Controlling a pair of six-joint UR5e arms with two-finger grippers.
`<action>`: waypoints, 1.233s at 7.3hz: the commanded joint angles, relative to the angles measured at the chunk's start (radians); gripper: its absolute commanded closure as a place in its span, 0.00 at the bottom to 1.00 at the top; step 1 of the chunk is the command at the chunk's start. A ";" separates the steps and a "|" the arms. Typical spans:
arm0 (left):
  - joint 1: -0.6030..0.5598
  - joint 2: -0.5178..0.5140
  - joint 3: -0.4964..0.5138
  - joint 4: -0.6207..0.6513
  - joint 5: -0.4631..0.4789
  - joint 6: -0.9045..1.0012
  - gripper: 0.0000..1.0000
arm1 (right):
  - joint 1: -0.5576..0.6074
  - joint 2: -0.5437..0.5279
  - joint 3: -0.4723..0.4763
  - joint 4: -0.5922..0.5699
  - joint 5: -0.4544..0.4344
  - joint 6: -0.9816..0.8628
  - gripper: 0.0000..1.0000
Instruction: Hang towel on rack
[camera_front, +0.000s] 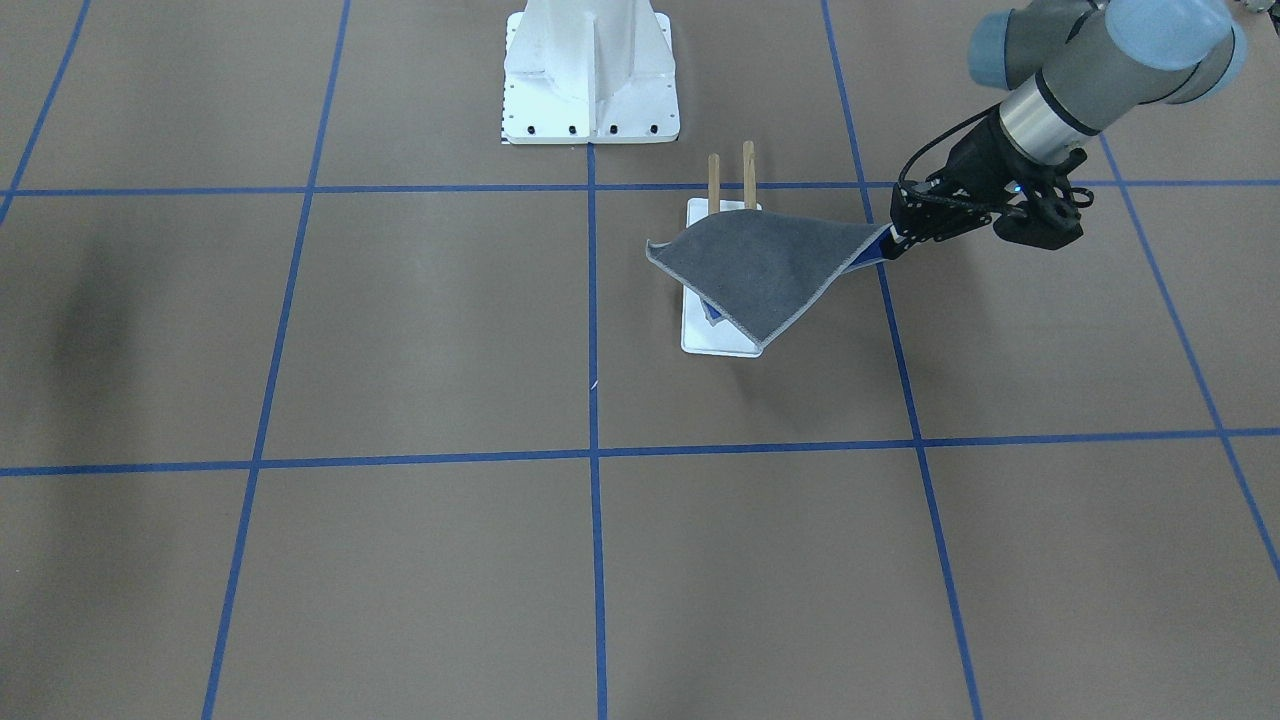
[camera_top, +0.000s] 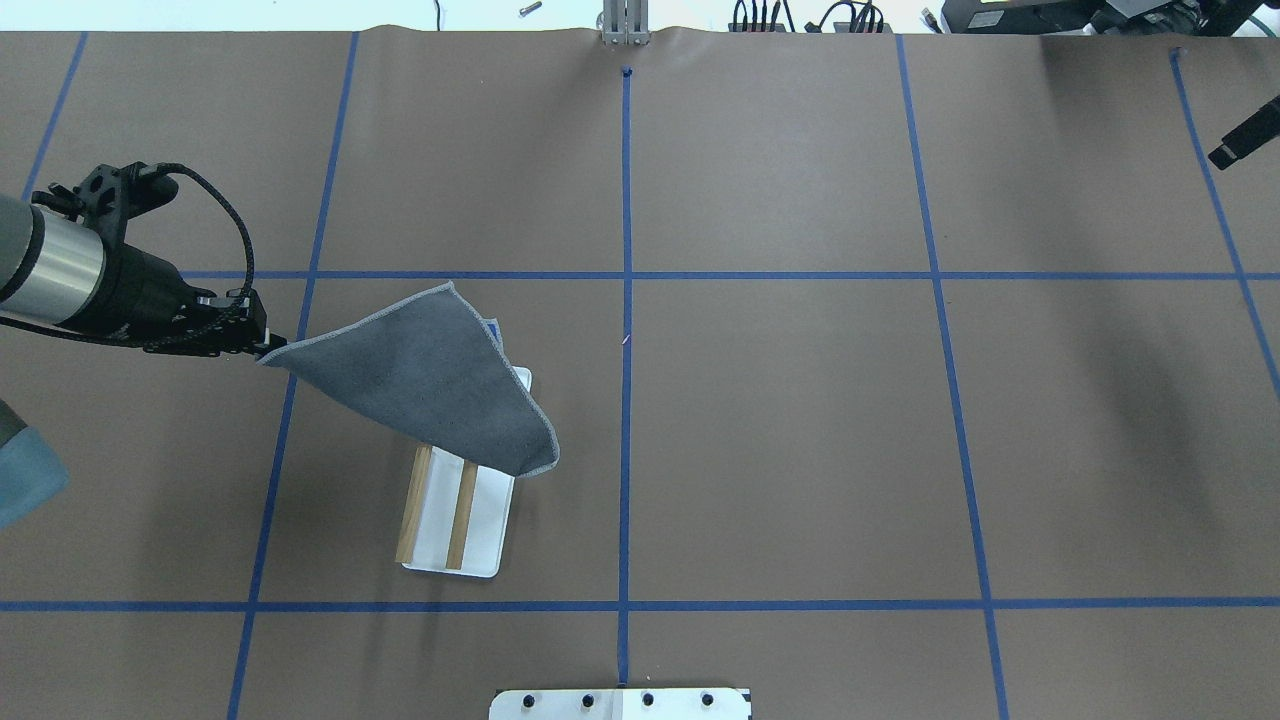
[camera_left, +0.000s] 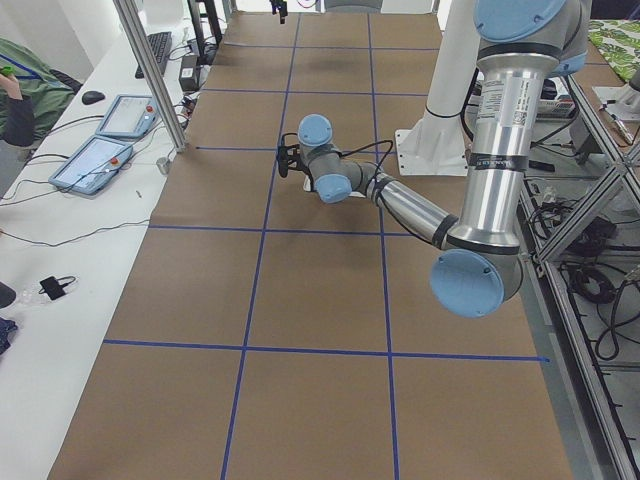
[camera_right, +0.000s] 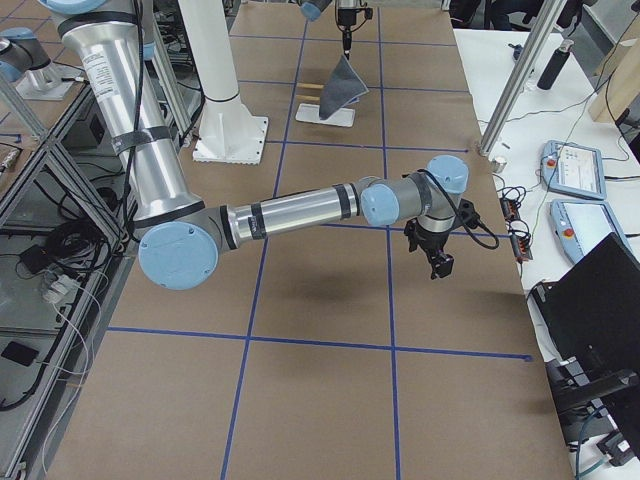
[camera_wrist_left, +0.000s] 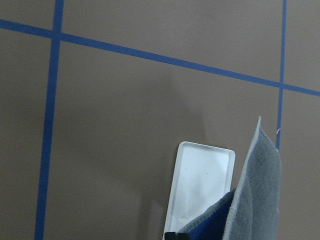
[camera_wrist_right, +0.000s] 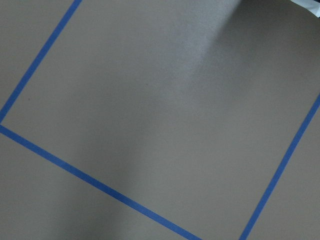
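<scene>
The towel (camera_top: 430, 385) shows its dark grey face up, with blue underneath, and lies spread over the far end of the rack (camera_top: 440, 510). The rack's two wooden dowels (camera_front: 730, 175) stick out from under the towel above the white base plate (camera_front: 715, 338). My left gripper (camera_top: 268, 347) is shut on one towel corner and holds it taut, out to the rack's side (camera_front: 893, 243). The left wrist view shows the hanging towel (camera_wrist_left: 260, 200) above the base plate (camera_wrist_left: 200, 185). My right gripper (camera_right: 440, 262) hangs far off over bare table; it is open.
The large white bolted pedestal (camera_front: 590, 80) stands behind the rack at the robot's side. Blue tape lines divide the brown table (camera_top: 800, 420). Tablets and cables lie on the white side bench (camera_right: 575, 190) beyond the right arm.
</scene>
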 joint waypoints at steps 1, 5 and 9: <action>0.006 -0.002 0.046 -0.008 0.053 0.058 0.02 | 0.024 -0.022 -0.005 -0.004 0.007 -0.011 0.00; -0.076 0.003 0.111 0.002 0.053 0.304 0.01 | 0.067 -0.146 -0.004 0.043 0.001 0.064 0.00; -0.399 -0.012 0.176 0.441 0.047 1.075 0.01 | 0.132 -0.263 -0.005 0.059 -0.005 0.071 0.00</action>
